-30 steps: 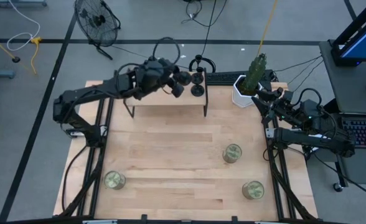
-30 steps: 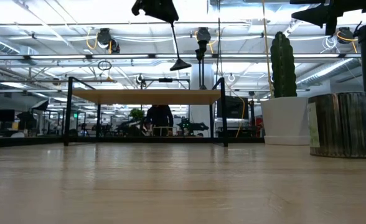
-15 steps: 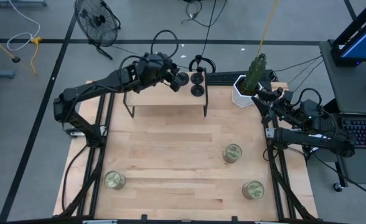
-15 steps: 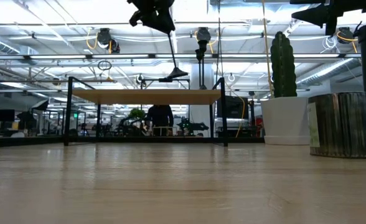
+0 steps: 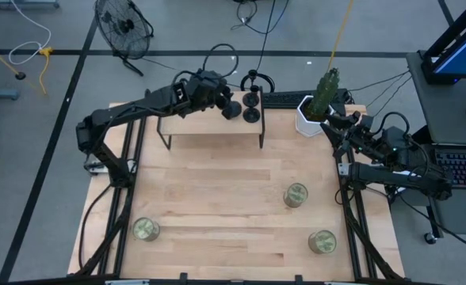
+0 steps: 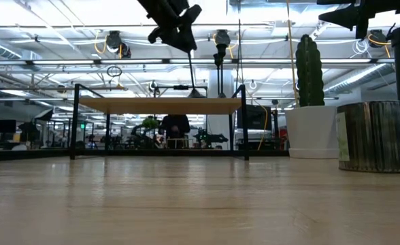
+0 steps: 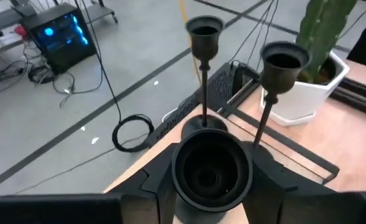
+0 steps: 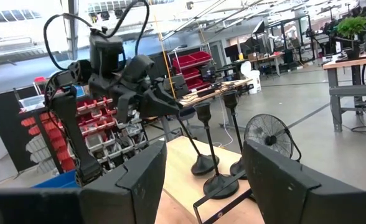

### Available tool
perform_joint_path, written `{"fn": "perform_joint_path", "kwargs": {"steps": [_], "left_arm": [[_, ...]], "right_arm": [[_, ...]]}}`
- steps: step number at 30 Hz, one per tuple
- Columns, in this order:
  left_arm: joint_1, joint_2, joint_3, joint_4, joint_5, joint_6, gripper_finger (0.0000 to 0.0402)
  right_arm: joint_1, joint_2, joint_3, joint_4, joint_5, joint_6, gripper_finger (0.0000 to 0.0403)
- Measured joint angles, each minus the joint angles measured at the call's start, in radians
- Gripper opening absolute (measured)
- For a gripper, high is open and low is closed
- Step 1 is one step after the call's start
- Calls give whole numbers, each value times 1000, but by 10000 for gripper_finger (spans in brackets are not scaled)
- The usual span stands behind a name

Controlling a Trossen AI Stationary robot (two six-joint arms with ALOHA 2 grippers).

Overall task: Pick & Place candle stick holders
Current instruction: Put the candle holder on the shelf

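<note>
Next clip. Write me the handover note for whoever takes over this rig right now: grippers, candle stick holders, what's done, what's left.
Left gripper: over the small raised shelf at the back, jaws closed on the cup of one candle stick holder, its base about on the shelf top.
Right gripper: waiting at the right edge near the potted cactus, jaws open, empty.
The other two holders stand upright on the shelf's right end.
Done: two placed.
Left: release the third, then withdraw the left arm.
</note>
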State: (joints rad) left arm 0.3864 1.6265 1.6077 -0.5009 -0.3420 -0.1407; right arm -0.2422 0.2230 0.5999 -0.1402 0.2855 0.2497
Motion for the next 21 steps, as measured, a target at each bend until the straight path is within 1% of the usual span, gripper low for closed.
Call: {"fn": "perform_joint_path", "kwargs": {"steps": [3, 7, 9, 15, 21], "left_arm": [[6, 10, 2, 3, 2, -1, 151], [11, 30, 1, 21, 5, 4, 136], [16, 30, 1, 24, 24, 3, 133], [25, 30, 1, 42, 23, 7, 157], [42, 30, 1, 45, 27, 6, 163]], "right_arm": [[0, 0, 0, 0, 0, 0, 208], [0, 0, 0, 0, 0, 0, 208], [0, 0, 0, 0, 0, 0, 208], [0, 0, 0, 0, 0, 0, 208], [0, 0, 0, 0, 0, 0, 208]]}}
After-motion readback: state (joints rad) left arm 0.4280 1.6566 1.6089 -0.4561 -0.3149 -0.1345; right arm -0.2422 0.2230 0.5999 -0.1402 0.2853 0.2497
